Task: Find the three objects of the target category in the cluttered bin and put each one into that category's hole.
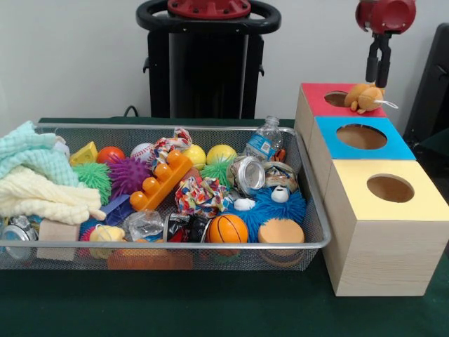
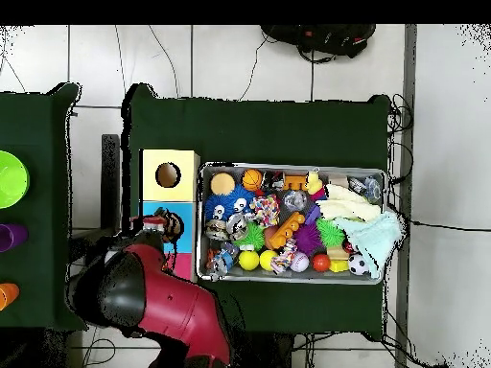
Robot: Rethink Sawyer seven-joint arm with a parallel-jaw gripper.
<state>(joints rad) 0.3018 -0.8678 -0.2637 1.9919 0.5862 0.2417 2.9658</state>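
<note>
My gripper hangs with its black fingers nearly together, empty, just above a tan plush toy resting on the rim of the far red box's hole. Nearer left, the wire-mesh bin holds rubbery spiked balls, cloths and bottles. The red arm drops vertically.

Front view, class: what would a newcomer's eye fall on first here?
Most likely the wire mesh bin at the left, heaped with bright balls, cloths and a blue furry toy. Next, the three wooden boxes at the right, topped red, blue and yellow, with an orange plush toy lying at the red hole under the pincer.
</note>
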